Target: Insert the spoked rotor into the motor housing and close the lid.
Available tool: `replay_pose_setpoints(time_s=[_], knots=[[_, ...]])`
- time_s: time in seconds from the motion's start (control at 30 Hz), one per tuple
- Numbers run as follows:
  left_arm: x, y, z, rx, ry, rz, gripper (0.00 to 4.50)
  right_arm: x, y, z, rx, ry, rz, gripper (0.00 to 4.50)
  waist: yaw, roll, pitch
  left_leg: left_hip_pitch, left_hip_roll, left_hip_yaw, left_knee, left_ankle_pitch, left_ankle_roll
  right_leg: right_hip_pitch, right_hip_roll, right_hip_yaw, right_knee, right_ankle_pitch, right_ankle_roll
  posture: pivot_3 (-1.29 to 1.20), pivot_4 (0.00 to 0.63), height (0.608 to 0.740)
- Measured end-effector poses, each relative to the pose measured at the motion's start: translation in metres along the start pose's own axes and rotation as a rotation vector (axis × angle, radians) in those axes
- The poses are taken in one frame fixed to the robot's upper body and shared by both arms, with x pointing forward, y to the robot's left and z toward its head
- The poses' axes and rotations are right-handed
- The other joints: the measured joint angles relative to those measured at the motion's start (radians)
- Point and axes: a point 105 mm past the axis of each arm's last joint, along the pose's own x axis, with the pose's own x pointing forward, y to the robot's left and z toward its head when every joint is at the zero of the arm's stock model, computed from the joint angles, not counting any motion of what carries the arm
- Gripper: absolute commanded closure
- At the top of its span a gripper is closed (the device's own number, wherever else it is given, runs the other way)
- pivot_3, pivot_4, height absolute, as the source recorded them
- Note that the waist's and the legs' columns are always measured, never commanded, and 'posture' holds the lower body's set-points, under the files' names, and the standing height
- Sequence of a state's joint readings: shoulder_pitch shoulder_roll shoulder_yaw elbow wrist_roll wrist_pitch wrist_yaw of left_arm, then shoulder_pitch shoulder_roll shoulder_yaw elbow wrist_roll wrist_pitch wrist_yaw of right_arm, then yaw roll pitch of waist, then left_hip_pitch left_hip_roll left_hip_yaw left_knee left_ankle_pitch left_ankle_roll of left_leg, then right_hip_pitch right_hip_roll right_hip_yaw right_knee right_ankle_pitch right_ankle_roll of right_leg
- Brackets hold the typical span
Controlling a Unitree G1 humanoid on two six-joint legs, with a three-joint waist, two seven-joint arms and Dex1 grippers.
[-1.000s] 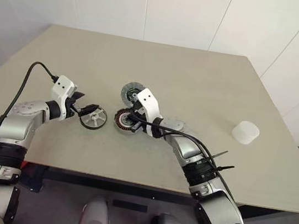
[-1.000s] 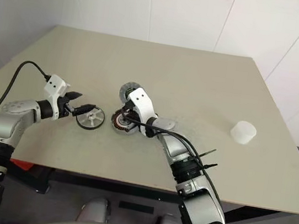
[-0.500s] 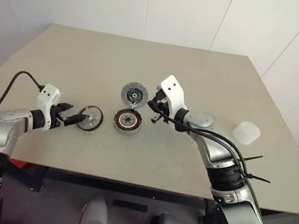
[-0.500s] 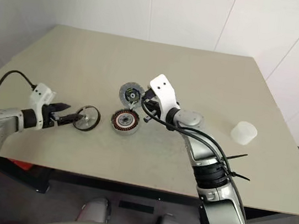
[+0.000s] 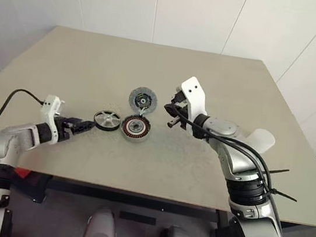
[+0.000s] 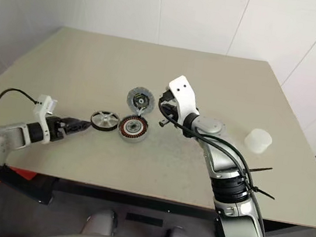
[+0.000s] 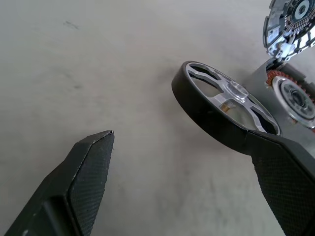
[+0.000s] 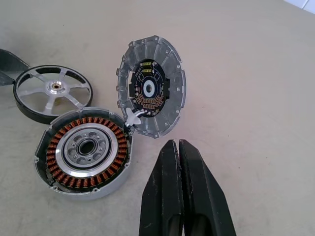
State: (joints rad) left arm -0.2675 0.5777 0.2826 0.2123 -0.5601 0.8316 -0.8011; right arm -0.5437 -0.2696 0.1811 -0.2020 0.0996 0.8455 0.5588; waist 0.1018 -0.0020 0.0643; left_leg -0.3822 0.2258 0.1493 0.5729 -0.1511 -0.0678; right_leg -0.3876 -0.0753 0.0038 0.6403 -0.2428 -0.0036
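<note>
The spoked rotor (image 5: 106, 119), a dark ring with silver spokes, rests tilted on the table just left of the motor housing (image 5: 136, 128), whose copper windings face up. The lid (image 5: 143, 101) stands tilted open behind the housing, joined to its rim. My left gripper (image 7: 182, 135) is open and low over the table left of the rotor. One of its fingers (image 7: 285, 167) touches the rotor's rim (image 7: 224, 110) and the other stands well apart. My right gripper (image 8: 176, 147) is shut on nothing and hangs above the table right of the lid (image 8: 152, 93).
A translucent white cup (image 6: 258, 139) stands at the right of the table, beyond my right arm. The beige table (image 5: 154, 65) runs wide behind the parts, with its front edge close to my arms.
My right gripper lifted off the housing and swung up to the right. My left gripper drew back and rolled. The rotor tipped up, then moved closer to the housing, still tilted.
</note>
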Motion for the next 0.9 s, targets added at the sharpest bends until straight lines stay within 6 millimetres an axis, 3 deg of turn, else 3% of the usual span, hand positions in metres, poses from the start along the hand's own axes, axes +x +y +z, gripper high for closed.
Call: replay_pose_setpoints(time_s=[0.23,0.4,0.63,0.8,0.9], knots=[[0.006,-0.014,-0.006,-0.119,-0.028,-0.043,0.00,0.000,-0.001,0.000,0.001,0.002,-0.008,4.46,0.000,0.000,0.000,0.000,0.000,0.000,0.000,0.000,0.000,0.001,0.000,0.000,0.000,0.000,0.000,0.00,0.000,0.740],[0.006,-0.015,-0.006,-0.209,-0.064,-0.043,0.00,0.000,-0.001,0.000,0.001,0.002,-0.008,4.46,0.000,0.000,0.000,0.001,0.000,0.000,0.000,0.000,0.000,0.001,0.000,0.000,0.000,0.000,0.000,0.00,0.000,0.740],[0.024,-0.014,-0.006,-0.485,-0.186,-0.011,0.00,0.003,0.006,0.000,0.008,-0.004,0.011,4.46,0.009,0.004,-0.002,0.006,-0.003,0.000,0.000,0.000,0.001,0.009,-0.004,0.000,-0.001,-0.003,0.005,0.00,0.000,0.740],[0.026,-0.017,-0.010,-0.531,-0.193,0.010,0.00,0.005,0.008,0.001,0.013,-0.008,0.011,4.46,0.010,0.006,-0.004,0.012,-0.004,0.000,0.000,-0.001,0.002,0.017,-0.005,0.000,-0.004,-0.005,0.010,0.00,0.000,0.740],[0.025,-0.017,-0.012,-0.539,-0.184,0.018,0.58,0.005,0.008,0.001,0.013,-0.008,0.009,4.50,0.010,0.008,-0.006,0.012,-0.004,0.000,-0.001,-0.002,0.003,0.018,-0.005,0.000,-0.007,-0.006,0.010,0.00,0.000,0.740]])
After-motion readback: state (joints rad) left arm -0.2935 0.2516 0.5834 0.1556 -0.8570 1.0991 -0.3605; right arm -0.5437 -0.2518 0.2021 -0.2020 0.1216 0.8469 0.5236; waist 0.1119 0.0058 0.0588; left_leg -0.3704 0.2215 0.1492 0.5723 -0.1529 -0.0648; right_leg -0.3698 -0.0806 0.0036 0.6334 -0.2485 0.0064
